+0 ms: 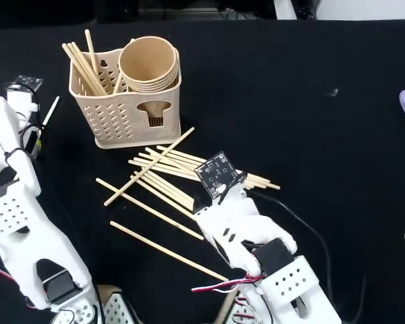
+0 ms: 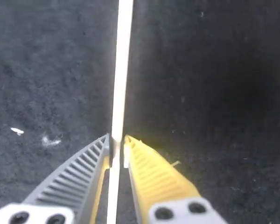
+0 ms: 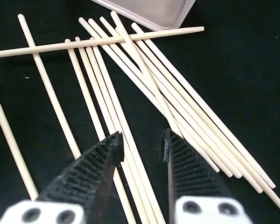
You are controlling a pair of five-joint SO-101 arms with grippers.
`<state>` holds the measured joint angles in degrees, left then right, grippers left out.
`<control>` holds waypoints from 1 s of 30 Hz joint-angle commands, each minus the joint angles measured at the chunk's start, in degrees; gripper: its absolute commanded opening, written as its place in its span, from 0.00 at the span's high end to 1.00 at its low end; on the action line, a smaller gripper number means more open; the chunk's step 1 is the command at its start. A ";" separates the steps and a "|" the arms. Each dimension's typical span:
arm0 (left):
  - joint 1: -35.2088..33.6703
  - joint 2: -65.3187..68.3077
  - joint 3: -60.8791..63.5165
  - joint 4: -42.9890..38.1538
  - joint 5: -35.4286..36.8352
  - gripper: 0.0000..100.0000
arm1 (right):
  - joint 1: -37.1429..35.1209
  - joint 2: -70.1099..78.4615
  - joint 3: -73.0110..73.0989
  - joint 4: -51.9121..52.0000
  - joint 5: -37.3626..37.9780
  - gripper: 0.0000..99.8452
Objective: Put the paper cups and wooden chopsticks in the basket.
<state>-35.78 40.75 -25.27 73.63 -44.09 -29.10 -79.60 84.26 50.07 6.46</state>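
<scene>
Chopsticks [image 3: 151,84] lie heaped just beside the basket [image 1: 121,125] — right gripper [image 3: 141,142] spread above them, left gripper [image 2: 115,142] pinching a lone stick [image 2: 121,70]. Probably best to straddle one stick squarely before closing.

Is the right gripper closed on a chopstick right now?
No, the right gripper has its fingers spread open above the loose chopsticks, gripping none.
</scene>
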 commanded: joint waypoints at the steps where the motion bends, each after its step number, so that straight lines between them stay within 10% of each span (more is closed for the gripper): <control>1: -3.21 -2.20 -2.24 6.59 -3.60 0.97 | 1.05 -1.54 -0.40 -1.41 -0.53 0.86; 12: -12.88 -20.22 -18.77 27.25 -6.68 0.97 | 1.05 -1.54 -0.31 -1.41 -0.97 0.86; 19: -9.54 -37.10 -21.14 26.73 17.49 0.97 | 1.05 -1.54 0.66 -2.90 -0.97 0.86; 30: 14.20 -53.01 -21.14 16.44 50.20 0.97 | 1.05 -1.54 3.65 -7.21 -0.97 0.86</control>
<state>-28.22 -9.45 -44.09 93.93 -1.36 -29.10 -79.60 88.13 44.44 6.11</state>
